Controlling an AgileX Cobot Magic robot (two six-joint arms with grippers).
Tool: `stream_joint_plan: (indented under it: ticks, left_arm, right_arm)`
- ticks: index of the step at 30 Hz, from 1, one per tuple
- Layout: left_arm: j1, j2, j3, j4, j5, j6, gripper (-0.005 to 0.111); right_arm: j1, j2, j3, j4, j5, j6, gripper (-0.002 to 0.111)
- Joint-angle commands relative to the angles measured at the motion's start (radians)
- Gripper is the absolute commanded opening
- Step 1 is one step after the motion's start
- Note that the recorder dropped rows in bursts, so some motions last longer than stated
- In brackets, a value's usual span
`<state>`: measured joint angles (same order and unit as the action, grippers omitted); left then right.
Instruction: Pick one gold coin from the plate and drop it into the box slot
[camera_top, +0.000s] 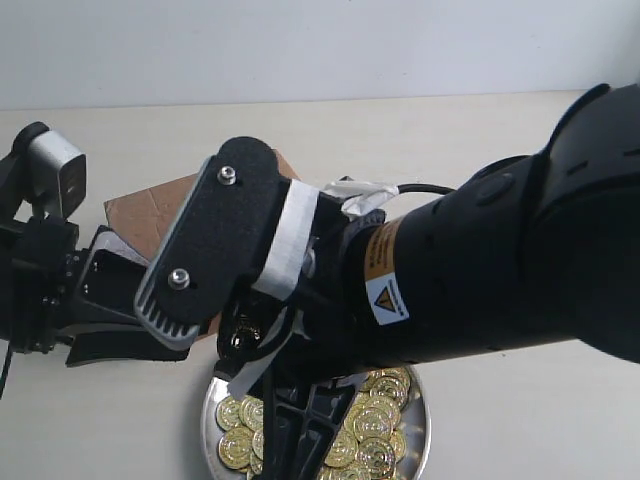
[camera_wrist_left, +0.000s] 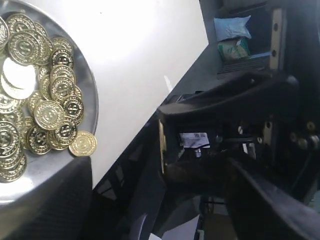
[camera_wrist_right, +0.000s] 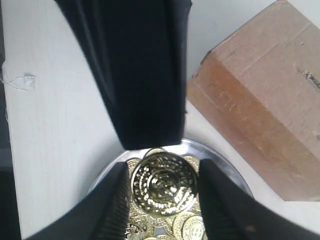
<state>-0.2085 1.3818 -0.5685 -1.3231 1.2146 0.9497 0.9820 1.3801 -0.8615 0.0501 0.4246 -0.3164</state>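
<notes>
In the right wrist view my right gripper is shut on one gold coin, held edge to edge between both fingers well above the silver plate. More gold coins lie in the plate below. The brown cardboard box stands beside the plate, and its slot shows on the top face. In the exterior view the right arm covers most of the box and part of the plate. My left gripper is open beside the plate with nothing of the task in it.
The bulky right arm fills the middle of the exterior view, above the plate and box. The left arm sits at the left edge next to the box. Loose coins are heaped in the dish. Pale tabletop surrounds everything.
</notes>
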Motion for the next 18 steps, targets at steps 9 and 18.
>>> stream_joint_plan:
  ticks: [9, 18]
  left_arm:
    - [-0.082, 0.085, -0.014, -0.102, 0.007, 0.008, 0.07]
    - [-0.084, 0.085, -0.016, -0.102, 0.007, 0.005, 0.055]
  right_arm:
    - [-0.004, -0.008, -0.006, -0.006, -0.009, 0.003, 0.024]
    - [-0.004, -0.008, -0.006, -0.006, -0.009, 0.003, 0.024]
